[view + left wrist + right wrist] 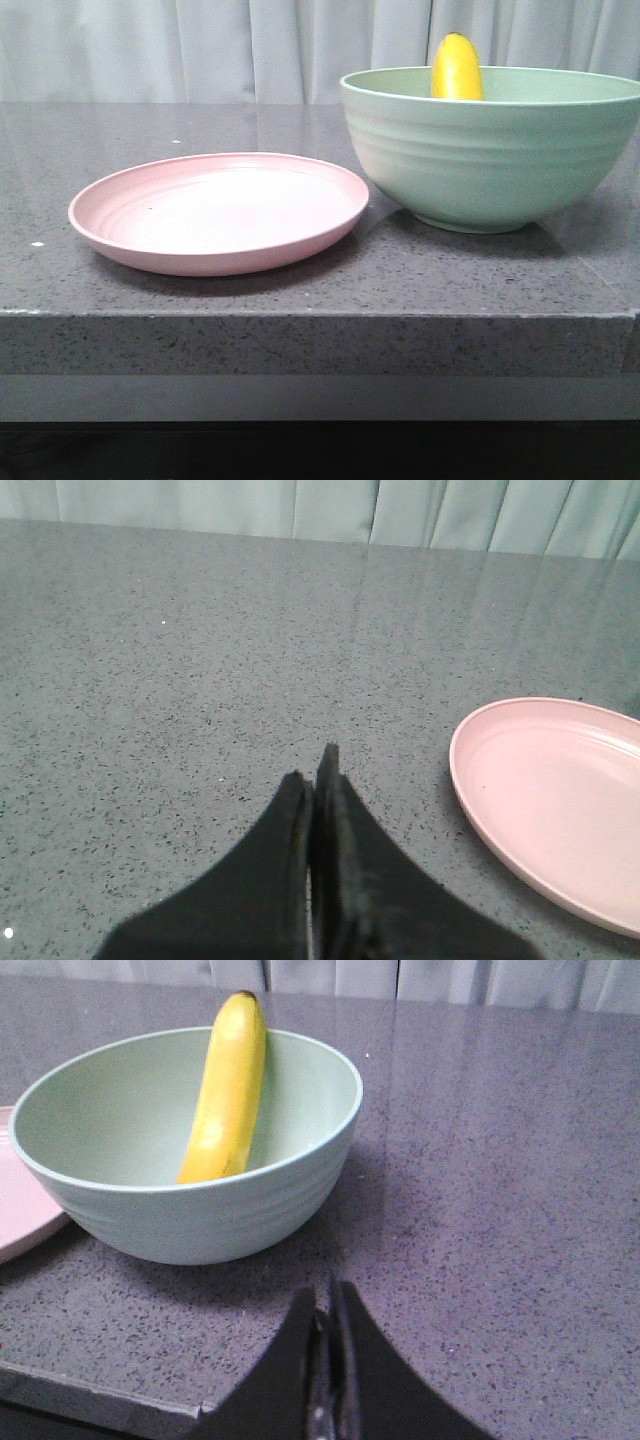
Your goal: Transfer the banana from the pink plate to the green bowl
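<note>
The banana [226, 1085] leans inside the bowl [480, 160], its tip propped on the far rim, the plate [218, 212] bare on the tabletop [300, 290], both arms' jaws pressed closed, holding nothing.

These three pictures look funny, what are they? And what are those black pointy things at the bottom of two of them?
They come from a robot with two arms. One camera looks forward over a grey table. The other two sit on the robot's wrists. The black points are its pincers: the left pincer and the right pincer, both pinched shut and holding nothing. On the table sits a bare pink plate beside a green bowl. The banana leans inside the bowl, its tip poking above the rim.
</note>
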You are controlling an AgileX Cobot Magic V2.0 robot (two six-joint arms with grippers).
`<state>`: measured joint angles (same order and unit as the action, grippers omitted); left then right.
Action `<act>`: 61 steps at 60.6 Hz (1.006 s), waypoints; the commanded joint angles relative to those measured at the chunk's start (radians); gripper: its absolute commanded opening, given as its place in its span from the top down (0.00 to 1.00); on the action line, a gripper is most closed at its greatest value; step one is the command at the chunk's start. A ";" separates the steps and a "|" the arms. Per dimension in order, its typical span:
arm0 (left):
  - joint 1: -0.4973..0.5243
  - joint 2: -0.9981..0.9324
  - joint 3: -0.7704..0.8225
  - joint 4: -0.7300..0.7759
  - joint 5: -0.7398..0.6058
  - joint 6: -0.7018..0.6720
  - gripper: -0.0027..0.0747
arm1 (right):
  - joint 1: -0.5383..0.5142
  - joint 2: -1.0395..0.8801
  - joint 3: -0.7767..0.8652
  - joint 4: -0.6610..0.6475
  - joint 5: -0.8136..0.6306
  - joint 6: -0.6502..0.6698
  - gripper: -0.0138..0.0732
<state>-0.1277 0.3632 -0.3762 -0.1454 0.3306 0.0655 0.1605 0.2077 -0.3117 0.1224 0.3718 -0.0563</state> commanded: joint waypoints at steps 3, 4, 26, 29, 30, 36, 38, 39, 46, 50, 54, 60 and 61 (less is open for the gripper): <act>0.003 -0.047 -0.003 -0.006 -0.086 -0.001 0.99 | 0.003 -0.067 -0.006 0.005 -0.097 0.003 0.91; 0.003 -0.049 -0.003 -0.006 -0.086 -0.001 0.99 | 0.003 -0.071 -0.006 0.005 -0.093 0.003 0.91; 0.003 -0.053 -0.001 -0.006 -0.086 -0.001 0.99 | 0.003 -0.078 -0.006 0.005 -0.079 0.003 0.91; 0.003 -0.053 -0.001 -0.006 -0.086 -0.001 0.99 | 0.003 -0.078 -0.006 0.005 -0.079 0.003 0.91; 0.003 -0.053 -0.001 -0.006 -0.086 -0.001 0.99 | 0.003 -0.078 -0.006 0.005 -0.079 0.003 0.91; 0.003 -0.053 -0.001 -0.006 -0.086 -0.001 0.99 | 0.003 -0.078 -0.006 0.005 -0.079 0.003 0.91; 0.003 -0.053 -0.001 -0.006 -0.086 -0.001 0.99 | 0.003 -0.078 -0.006 0.005 -0.079 0.003 0.91; 0.003 -0.053 -0.001 -0.006 -0.086 -0.001 0.99 | 0.003 -0.078 -0.006 0.005 -0.079 0.003 0.91; 0.003 -0.053 -0.001 -0.006 -0.086 -0.001 0.99 | 0.003 -0.078 -0.006 0.005 -0.079 0.003 0.91; 0.003 -0.056 0.011 0.008 -0.091 -0.001 0.99 | 0.003 -0.078 -0.006 0.005 -0.079 0.003 0.91; 0.003 -0.079 0.037 0.044 -0.089 -0.001 0.99 | 0.003 -0.078 -0.006 0.005 -0.079 0.003 0.91; 0.025 -0.152 0.105 0.044 -0.086 -0.001 0.99 | 0.003 -0.078 -0.006 0.005 -0.079 0.003 0.91; 0.028 -0.163 0.116 0.044 -0.087 -0.001 0.99 | 0.003 -0.078 -0.006 0.005 -0.079 0.003 0.91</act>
<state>-0.1153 0.2384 -0.2763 -0.1043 0.3225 0.0655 0.1605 0.1212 -0.2924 0.1240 0.3699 -0.0560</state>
